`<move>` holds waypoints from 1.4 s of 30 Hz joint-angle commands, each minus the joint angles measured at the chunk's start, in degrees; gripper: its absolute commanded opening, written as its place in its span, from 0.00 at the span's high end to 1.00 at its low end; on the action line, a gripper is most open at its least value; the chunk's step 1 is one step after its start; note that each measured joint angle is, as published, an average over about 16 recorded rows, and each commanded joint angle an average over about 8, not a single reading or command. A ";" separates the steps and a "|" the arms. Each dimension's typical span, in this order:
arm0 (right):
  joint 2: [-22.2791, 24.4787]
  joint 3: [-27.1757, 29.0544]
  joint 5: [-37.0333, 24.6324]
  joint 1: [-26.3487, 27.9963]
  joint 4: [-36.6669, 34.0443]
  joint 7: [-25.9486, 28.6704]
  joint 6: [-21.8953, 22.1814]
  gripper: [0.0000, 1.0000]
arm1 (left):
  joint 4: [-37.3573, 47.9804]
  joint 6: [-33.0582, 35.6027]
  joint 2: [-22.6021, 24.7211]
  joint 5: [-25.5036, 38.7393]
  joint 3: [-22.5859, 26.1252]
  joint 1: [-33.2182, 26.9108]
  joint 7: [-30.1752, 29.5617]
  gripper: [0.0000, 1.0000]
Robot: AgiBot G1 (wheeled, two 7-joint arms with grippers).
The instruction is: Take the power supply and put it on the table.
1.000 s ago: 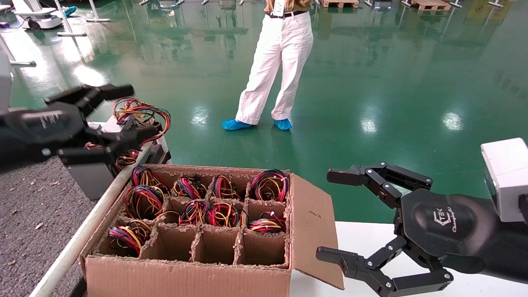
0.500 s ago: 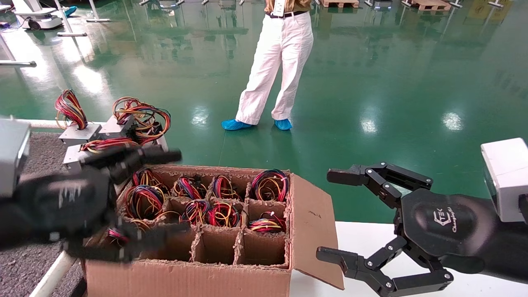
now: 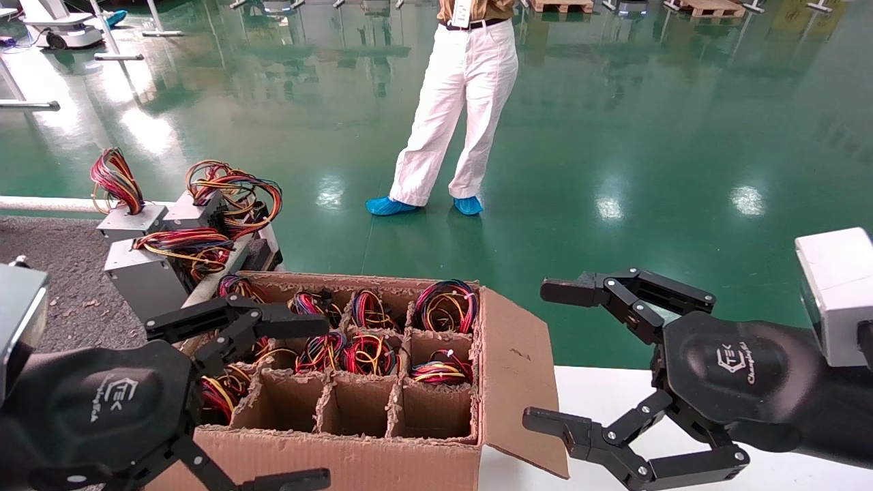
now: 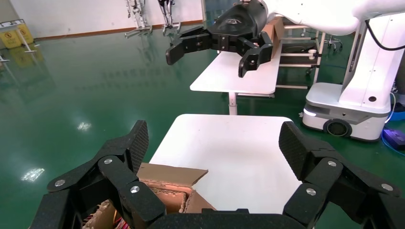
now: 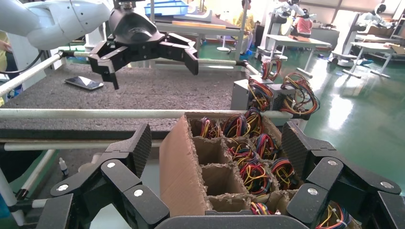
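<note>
Three grey power supplies with looped coloured wires stand on the dark speckled table (image 3: 61, 273) by its white rail; the nearest power supply (image 3: 144, 276) is free of any gripper. Several more sit in the cardboard box (image 3: 382, 470), wire bundles up. My left gripper (image 3: 320, 402) hangs open and empty over the box's front left corner. In the left wrist view the left gripper (image 4: 215, 143) has only the white tabletop and a box flap between its fingers. My right gripper (image 3: 545, 354) is open and empty, right of the box; the right gripper (image 5: 215, 143) looks across the box cells.
A person in white trousers (image 3: 464, 102) stands on the green floor beyond the box. The box's right flap (image 3: 518, 382) hangs out over the smooth white tabletop (image 3: 600, 395). A phone (image 5: 83, 82) lies on the speckled table. Several front box cells (image 3: 354, 409) hold nothing.
The left gripper has come off the power supply on the table, leaving it standing there, and has swung back toward me and right, over the box's front left corner. The right arm stayed still.
</note>
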 commanded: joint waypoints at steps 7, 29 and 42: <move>0.00 0.00 0.00 0.00 0.00 0.00 0.00 0.00 | 0.86 -0.24 0.11 0.37 0.01 -0.54 0.17 0.00; 0.00 0.00 0.00 0.00 0.00 0.00 0.00 0.00 | 1.63 -0.47 0.22 0.74 0.08 -1.02 0.31 0.00; 0.00 0.00 0.00 0.00 0.00 0.00 0.00 0.00 | 1.72 -0.52 0.25 0.81 0.10 -1.07 0.35 0.00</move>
